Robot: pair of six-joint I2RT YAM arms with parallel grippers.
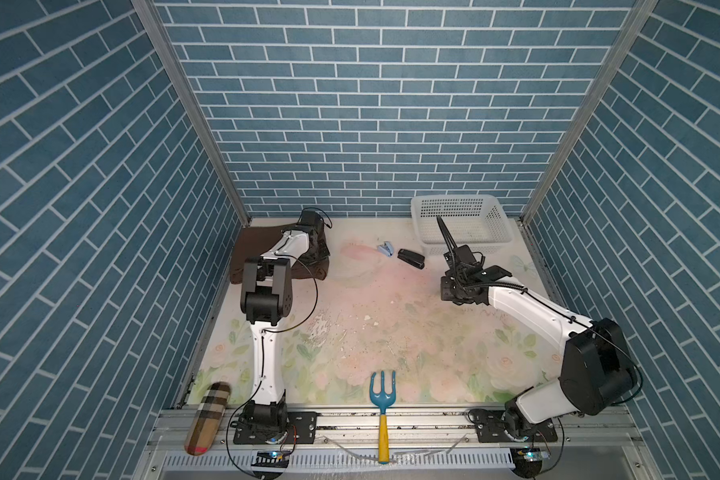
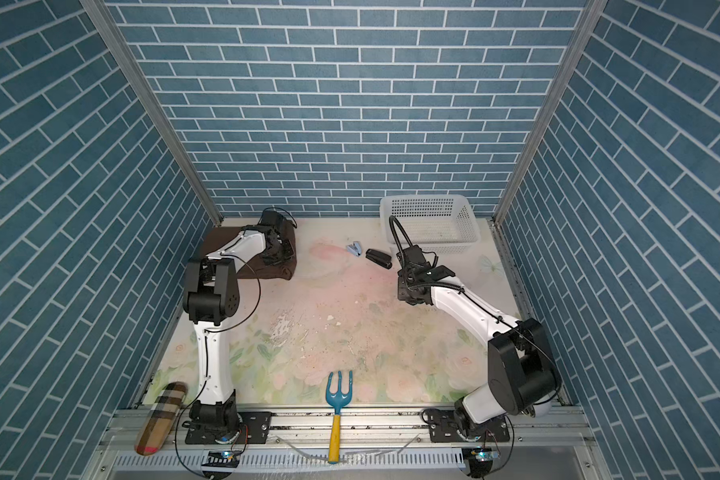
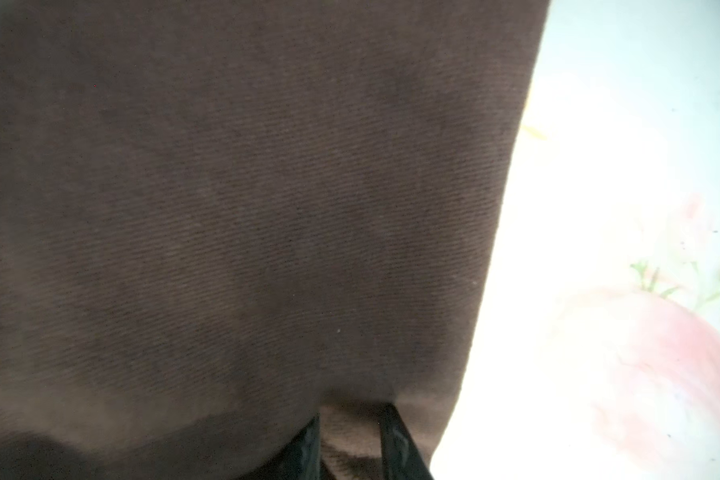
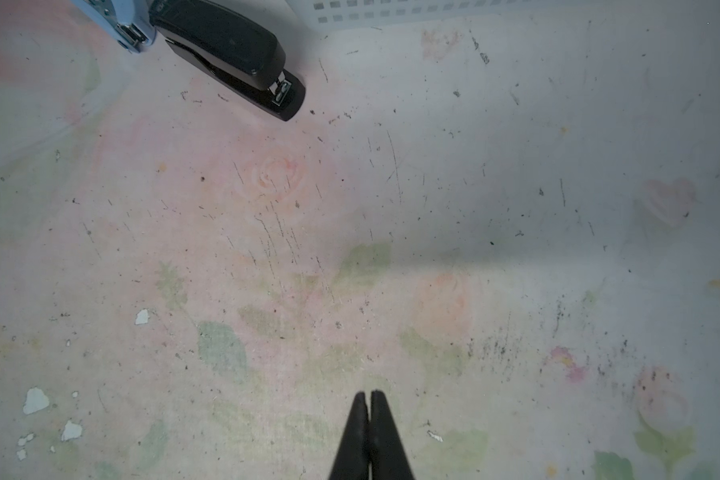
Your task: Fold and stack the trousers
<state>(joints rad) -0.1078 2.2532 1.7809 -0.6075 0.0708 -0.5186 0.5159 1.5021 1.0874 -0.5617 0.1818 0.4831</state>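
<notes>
brown trousers [image 1: 248, 247] lie folded at the table's [image 1: 391, 291] far left, the left claw [image 3: 352, 411] opening over them; right claw [image 4: 368, 395] closed, empty. lifting off without letting go could drag the fold open.

A black stapler [image 4: 229, 45] lies ahead of the right gripper [image 4: 368, 394] and to its left, with a small light-blue stapler [image 4: 121, 20] just beside it. The white mesh basket [image 1: 460, 224] stands farther ahead. Well behind the gripper, at the front rail of the floral tabletop [image 1: 391, 324], lie a blue hand fork [image 1: 383, 399] with a yellow handle and, far to the left, a plaid tan pouch [image 1: 207, 419].
</notes>
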